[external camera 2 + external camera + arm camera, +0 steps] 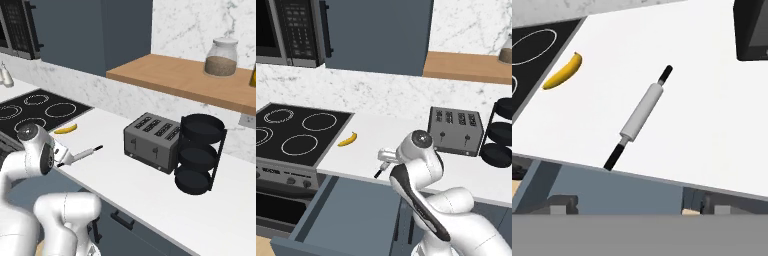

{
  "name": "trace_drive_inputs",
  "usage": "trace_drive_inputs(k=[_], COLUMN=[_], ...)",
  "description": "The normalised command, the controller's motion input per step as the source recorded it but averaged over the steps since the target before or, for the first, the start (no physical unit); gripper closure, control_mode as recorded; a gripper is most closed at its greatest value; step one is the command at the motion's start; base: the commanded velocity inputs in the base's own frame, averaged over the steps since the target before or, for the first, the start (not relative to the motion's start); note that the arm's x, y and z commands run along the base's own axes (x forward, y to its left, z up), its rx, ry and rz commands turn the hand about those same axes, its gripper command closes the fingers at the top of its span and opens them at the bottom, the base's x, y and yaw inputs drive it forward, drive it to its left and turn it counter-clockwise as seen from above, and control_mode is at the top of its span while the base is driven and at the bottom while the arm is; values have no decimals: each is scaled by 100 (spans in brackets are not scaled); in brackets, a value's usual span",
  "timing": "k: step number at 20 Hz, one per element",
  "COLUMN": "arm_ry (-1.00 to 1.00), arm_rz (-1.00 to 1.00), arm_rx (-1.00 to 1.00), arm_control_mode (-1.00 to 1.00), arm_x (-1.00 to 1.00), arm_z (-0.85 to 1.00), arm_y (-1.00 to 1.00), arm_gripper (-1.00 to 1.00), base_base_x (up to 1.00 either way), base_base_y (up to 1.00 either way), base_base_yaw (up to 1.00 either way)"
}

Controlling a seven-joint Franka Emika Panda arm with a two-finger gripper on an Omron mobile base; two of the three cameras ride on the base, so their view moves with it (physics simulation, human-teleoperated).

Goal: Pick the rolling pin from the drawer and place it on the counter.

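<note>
So the rolling pin is lying flat on the counter, right near the front edge. One black handle tip pokes out to the edge above the open drawer, the other points back toward the toaster. In the right base view it sits just in front of the arm's wrist, angled across the white top.

The gripper hangs over the drawer, just off the counter edge, looking at the pin from a little way back. The two dark fingertips stand apart at the bottom of the hand view with nothing between them, so they're spread and not touching the pin.

A banana lies on the counter between the pin and the stovetop, clear of the pin but close beside the stovetop. The drawer is pulled out below the counter, beside the oven front. Off to the right of the toaster there's a black three-tier rack, and a jar sits on the wooden shelf above.
</note>
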Motion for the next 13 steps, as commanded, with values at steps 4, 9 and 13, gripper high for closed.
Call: trace_drive_inputs(k=[4, 9, 13], arm_ry=[-11, -9, -1], arm_rz=[7, 5, 1], arm_rx=[0, 0, -2], arm_control_mode=[-100, -100, -100], arm_x=[-30, -13, 0], arm_z=[33, 50, 31], arm_y=[0, 11, 30], arm_gripper=[-100, -100, -100], base_base_x=[0, 0, 0], base_base_y=[0, 0, 0], base_base_yaw=[0, 0, 0])
